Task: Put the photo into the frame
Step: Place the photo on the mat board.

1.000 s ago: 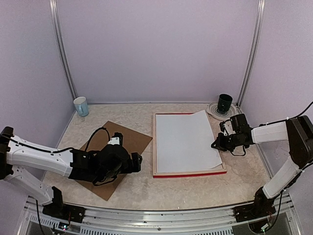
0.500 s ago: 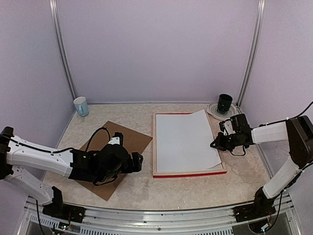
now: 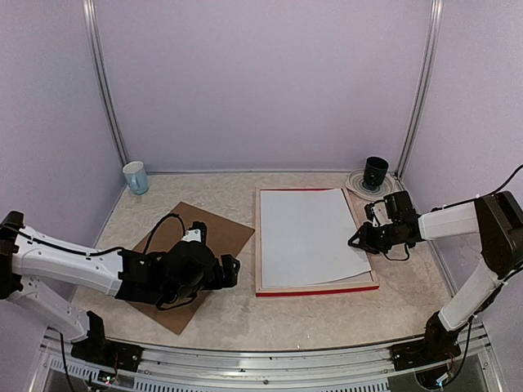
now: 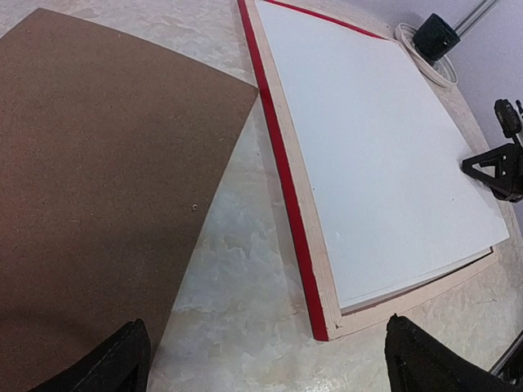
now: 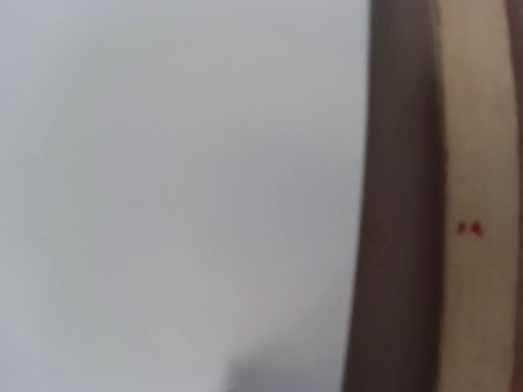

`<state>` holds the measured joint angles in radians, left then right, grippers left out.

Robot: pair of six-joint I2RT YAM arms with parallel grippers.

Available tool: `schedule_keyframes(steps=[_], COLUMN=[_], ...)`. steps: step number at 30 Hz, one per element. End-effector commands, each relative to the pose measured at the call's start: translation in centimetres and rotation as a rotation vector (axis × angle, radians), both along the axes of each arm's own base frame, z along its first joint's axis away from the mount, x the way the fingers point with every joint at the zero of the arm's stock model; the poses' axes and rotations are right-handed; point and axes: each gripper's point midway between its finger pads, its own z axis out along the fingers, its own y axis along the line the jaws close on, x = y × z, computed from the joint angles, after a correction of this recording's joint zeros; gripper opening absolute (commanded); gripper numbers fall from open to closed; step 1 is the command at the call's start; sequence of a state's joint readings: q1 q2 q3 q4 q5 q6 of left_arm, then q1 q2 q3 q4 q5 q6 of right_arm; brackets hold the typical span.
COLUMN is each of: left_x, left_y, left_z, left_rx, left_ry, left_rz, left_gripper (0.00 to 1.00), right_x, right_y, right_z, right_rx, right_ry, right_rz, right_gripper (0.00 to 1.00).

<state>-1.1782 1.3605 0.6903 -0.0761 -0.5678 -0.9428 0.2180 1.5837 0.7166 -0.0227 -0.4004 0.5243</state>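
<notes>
My left gripper (image 3: 230, 270) hangs low over the brown backing board (image 3: 214, 232) at the near left, its fingers spread wide and empty. Just right of it lies the frame (image 3: 315, 291), pale wood back up, red edges showing. The photo (image 3: 306, 237) rests inside it, white side up, long axis running away from me. Its near right corner looks slightly raised, so I judge it not fully seated. The right gripper (image 3: 358, 240) is the farther one, at the sheet's right edge, touching or almost. Its wrist camera shows only paper and rail, but it is starting to open.
</notes>
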Motion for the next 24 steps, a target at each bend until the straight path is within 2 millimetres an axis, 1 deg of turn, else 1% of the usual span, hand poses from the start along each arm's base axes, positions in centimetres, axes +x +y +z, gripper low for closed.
schedule_keyframes(steps=[1,8,14,17,20,24], left_x=[0.1,0.1,0.1,0.2,0.4,0.9], left_y=[0.2,0.2,0.2,0.3,0.8,2.0], left_z=[-0.6,-0.6,-0.5,-0.4,-0.1,0.5], left_rx=[-0.004,-0.008,-0.011,-0.007,0.016,0.023], left_ry=[0.01,0.009,0.008,0.004,-0.006,-0.019], left_rz=[0.01,0.01,0.013,0.016,0.033,0.061], left_gripper=[0.99,0.99,0.99,0.99,0.99,0.99], right_x=[0.2,0.4,0.5,0.6,0.5,0.2], right_y=[-0.7,-1.9,-3.6,-3.9,-3.8,-2.7], right_z=[0.9,2.5,4.9,5.1,4.7,4.6], right_rx=[-0.03,-0.114,-0.193,-0.231,-0.269,-0.29], right_ry=[-0.025,-0.058,-0.125,-0.142,-0.135,-0.147], right_rz=[-0.013,-0.033,-0.085,-0.091,-0.089,-0.064], right_gripper=[0.31,0.47,0.52,0.52,0.53,0.73])
